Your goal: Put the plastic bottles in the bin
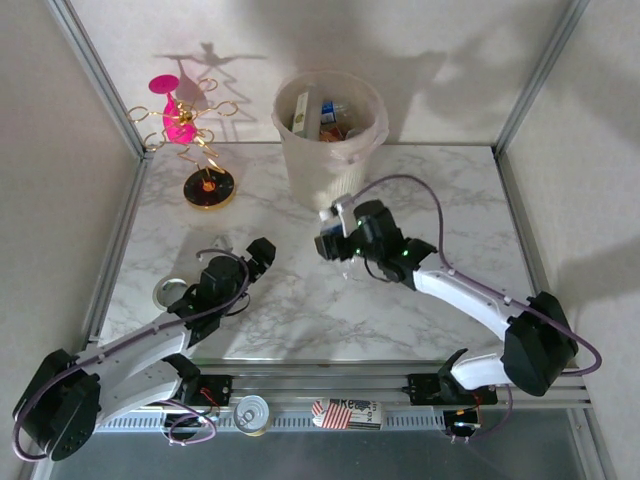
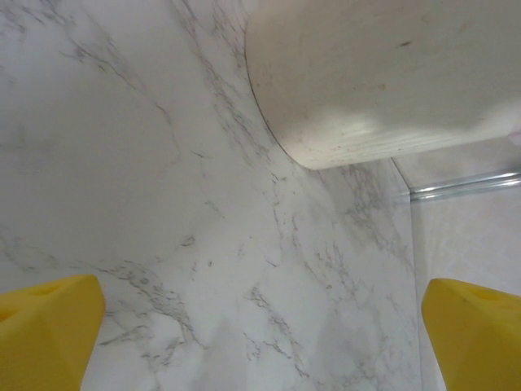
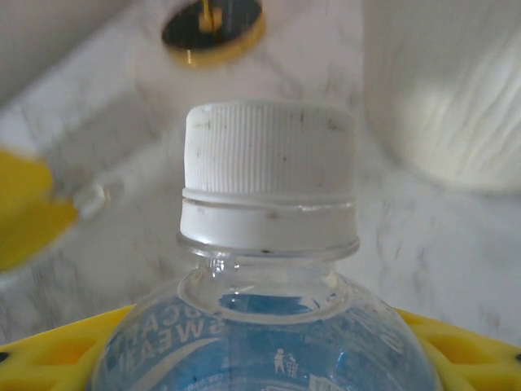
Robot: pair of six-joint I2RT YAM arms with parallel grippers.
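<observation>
My right gripper (image 1: 338, 238) is shut on a clear plastic bottle (image 1: 327, 217) with a blue label and a white ribbed cap, held just in front of the bin (image 1: 330, 150). In the right wrist view the bottle (image 3: 269, 244) stands between the yellow fingers (image 3: 472, 350), with the cream bin (image 3: 456, 98) to its right. Several packages (image 1: 325, 115) lie inside the bin. My left gripper (image 1: 262, 255) stands open over bare marble. Its yellow fingers (image 2: 45, 326) are wide apart with nothing between them, and the bin's base (image 2: 383, 73) is ahead.
A pink-and-gold wire ornament stand (image 1: 190, 130) on a dark round base (image 3: 213, 28) is left of the bin. A silver tin can (image 1: 251, 413) and a red-and-white labelled item (image 1: 345, 412) lie by the front rail. Metal frame posts edge the table.
</observation>
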